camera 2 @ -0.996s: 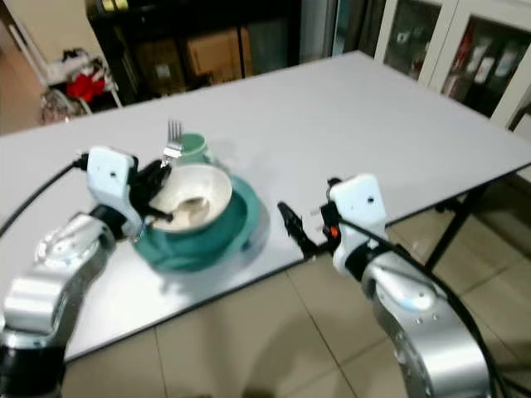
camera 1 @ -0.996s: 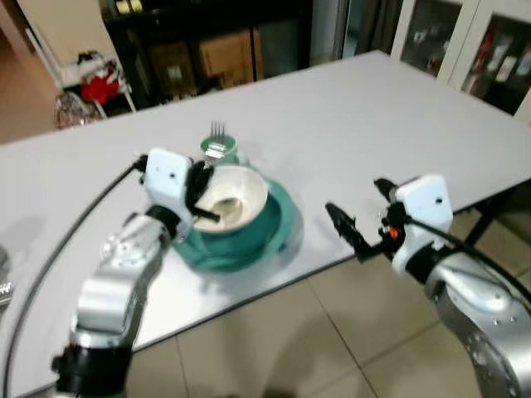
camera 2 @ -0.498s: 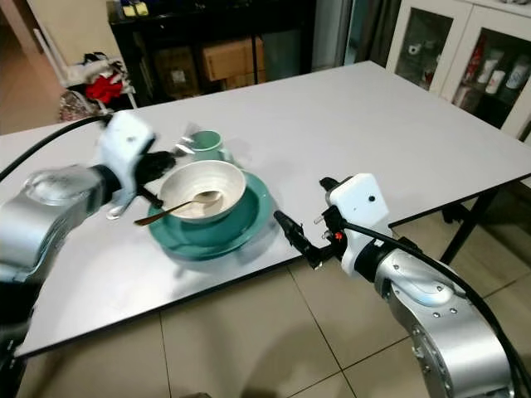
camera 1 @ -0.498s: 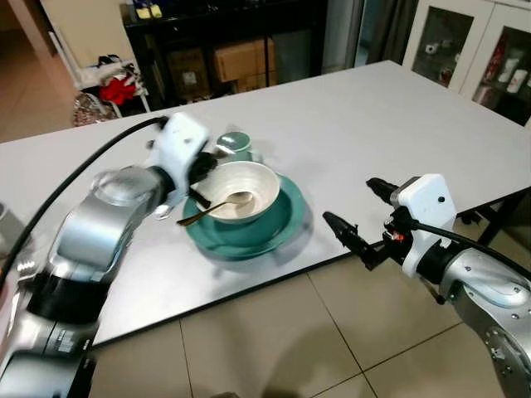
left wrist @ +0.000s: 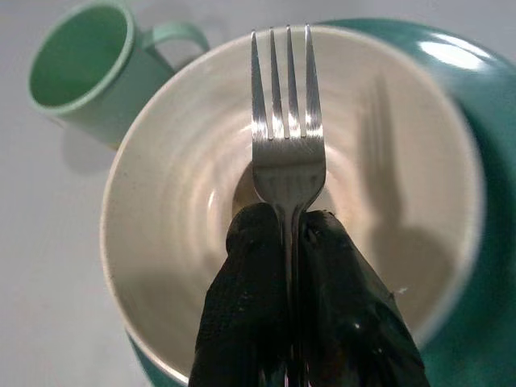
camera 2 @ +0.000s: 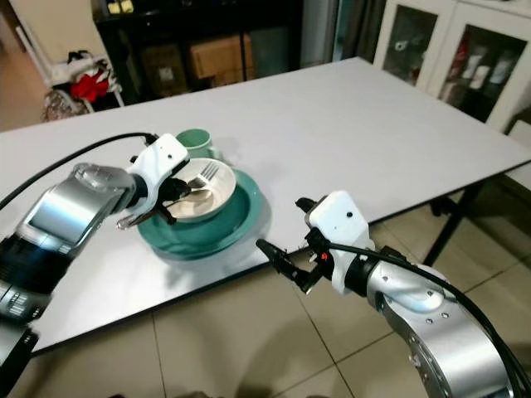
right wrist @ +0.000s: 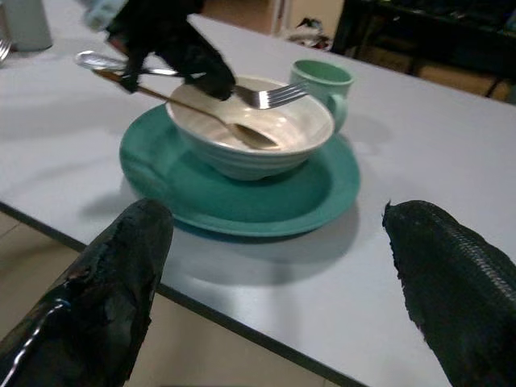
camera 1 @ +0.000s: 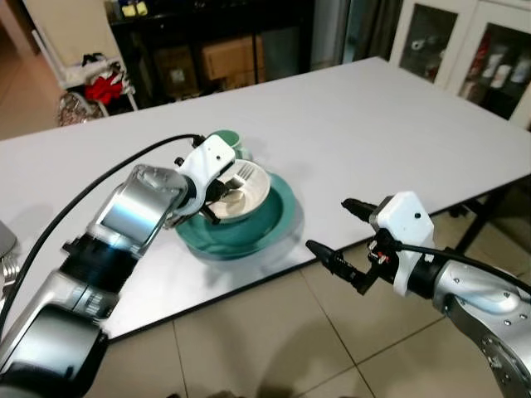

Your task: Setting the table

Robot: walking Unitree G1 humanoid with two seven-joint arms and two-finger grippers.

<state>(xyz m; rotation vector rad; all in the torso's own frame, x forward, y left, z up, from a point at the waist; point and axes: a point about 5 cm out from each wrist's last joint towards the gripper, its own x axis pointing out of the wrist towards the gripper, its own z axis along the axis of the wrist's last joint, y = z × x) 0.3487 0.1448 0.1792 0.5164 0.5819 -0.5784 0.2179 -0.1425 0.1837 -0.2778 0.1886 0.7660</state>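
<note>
clamping a shiny silver metal fork (left wrist: 288, 153) by its neck, the left gripper (camera 2: 170, 189) holds it level over the cream ceramic bowl (camera 2: 211, 199), tines pointing across the bowl's mouth. a gold-coloured spoon (right wrist: 211, 118) lies in that bowl, its handle sticking out over the rim, and the bowl sits on a round teal plate (camera 2: 241, 228). just behind them stands a pale green mug (camera 2: 194, 142).

the fork looks light, stiff and slick, so a pinch on the narrow neck or handle seems the sure hold; it could twist between the pads if gripped loosely. bowl, plate and mug are likely breakable and want gentle setting down.

further right, the right gripper (camera 1: 332, 261) hangs off the table edge above the floor, fingers spread wide and holding nothing.

the long table (camera 1: 373, 116) has a smooth white top. beige floor tiles (camera 1: 249, 348) lie below, dark shelving (camera 1: 207, 41) with boxes stands behind, and glass-fronted cabinets (camera 1: 465, 50) at far right.
</note>
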